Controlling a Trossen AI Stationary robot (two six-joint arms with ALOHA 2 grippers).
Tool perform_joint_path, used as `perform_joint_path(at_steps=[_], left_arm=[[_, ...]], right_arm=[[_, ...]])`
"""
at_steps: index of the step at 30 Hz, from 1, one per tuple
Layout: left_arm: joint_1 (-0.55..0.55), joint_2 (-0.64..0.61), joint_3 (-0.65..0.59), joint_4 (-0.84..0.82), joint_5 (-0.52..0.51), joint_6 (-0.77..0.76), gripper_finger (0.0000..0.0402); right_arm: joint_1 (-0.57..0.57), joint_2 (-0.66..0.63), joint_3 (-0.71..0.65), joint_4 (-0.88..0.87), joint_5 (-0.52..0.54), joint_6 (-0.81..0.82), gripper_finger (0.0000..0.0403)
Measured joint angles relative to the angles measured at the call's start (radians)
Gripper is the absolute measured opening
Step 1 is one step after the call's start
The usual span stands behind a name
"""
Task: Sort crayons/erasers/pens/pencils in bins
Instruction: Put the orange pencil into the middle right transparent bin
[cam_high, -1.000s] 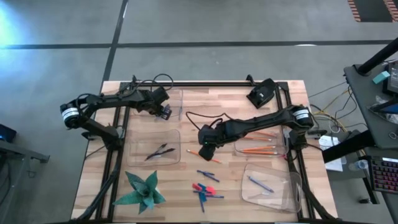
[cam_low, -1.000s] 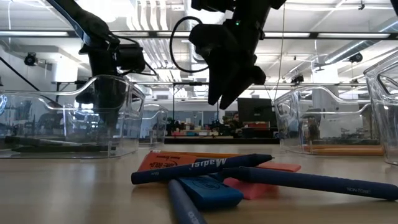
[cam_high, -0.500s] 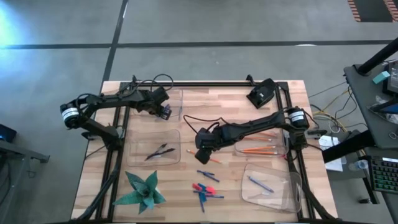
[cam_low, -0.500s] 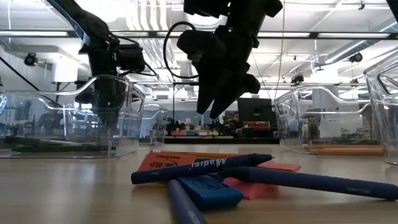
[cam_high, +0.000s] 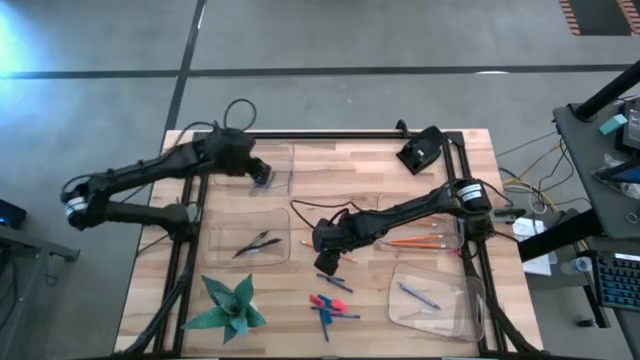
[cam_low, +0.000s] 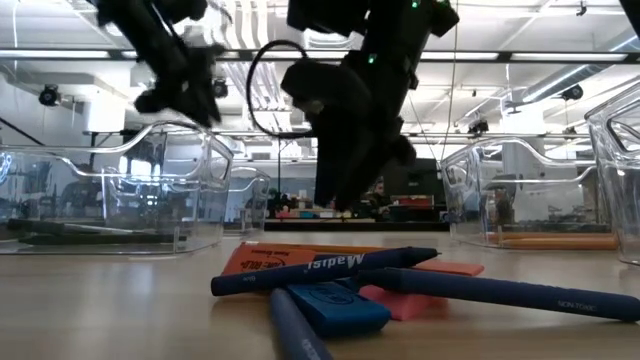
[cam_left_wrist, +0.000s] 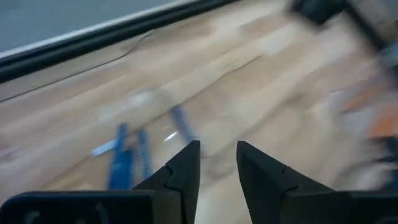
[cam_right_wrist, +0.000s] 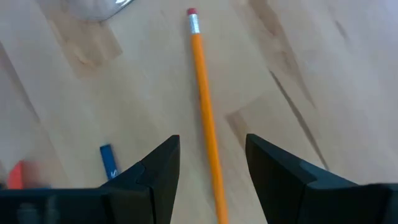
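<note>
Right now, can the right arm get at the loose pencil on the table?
Probably yes. The right gripper hangs right over the pencil with its jaws open to either side of it, and the wood around the pencil is bare. A blue stick lies off to one side, clear of the fingers.

Grey floor (cam_high: 330, 40) all around, crossed by dark lines. Pale blue glow in one far corner. Orange and black stripes (cam_high: 595, 15) at the other. Dark desk (cam_high: 600, 150) off to the side, with wires and small bits on top. Beyond the table, a big bright hall: white ceiling (cam_low: 520, 30) with long lights (cam_low: 250, 20), pipes, and far-off screens (cam_low: 408, 178).
</note>
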Motion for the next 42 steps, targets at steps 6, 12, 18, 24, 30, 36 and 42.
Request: perform_joint_path(at_steps=[6, 12, 18, 24, 30, 36, 42], left_arm=[[-0.118, -0.172, 0.0, 0.091, 0.002, -0.047, 0.0091], [-0.22, -0.291, 0.002, 0.148, 0.003, -0.049, 0.0091], [-0.31, -0.336, 0.0, 0.225, 0.005, -0.049, 0.0091], [-0.366, -0.309, -0.001, 0.258, 0.005, -0.05, 0.0091], [-0.397, -0.243, -0.001, 0.335, 0.004, -0.051, 0.0091], [-0.412, -0.211, 0.005, 0.399, 0.026, -0.05, 0.0091], [-0.413, -0.238, 0.004, 0.416, 0.036, -0.05, 0.0091]], right_arm=[[0.0, 0.015, 0.0, 0.052, -0.021, -0.047, 0.0168], [-0.001, 0.043, 0.0, 0.072, -0.02, -0.119, 0.0151], [-0.002, 0.099, 0.0, 0.074, -0.015, -0.198, 0.0135], [-0.004, 0.13, 0.004, 0.075, -0.018, -0.222, 0.0118], [-0.006, 0.144, -0.005, 0.07, -0.017, -0.254, 0.0049], [-0.012, 0.148, -0.008, 0.042, -0.017, -0.241, 0.0014], [-0.012, 0.087, -0.01, 0.006, -0.018, -0.245, 0.0011]])
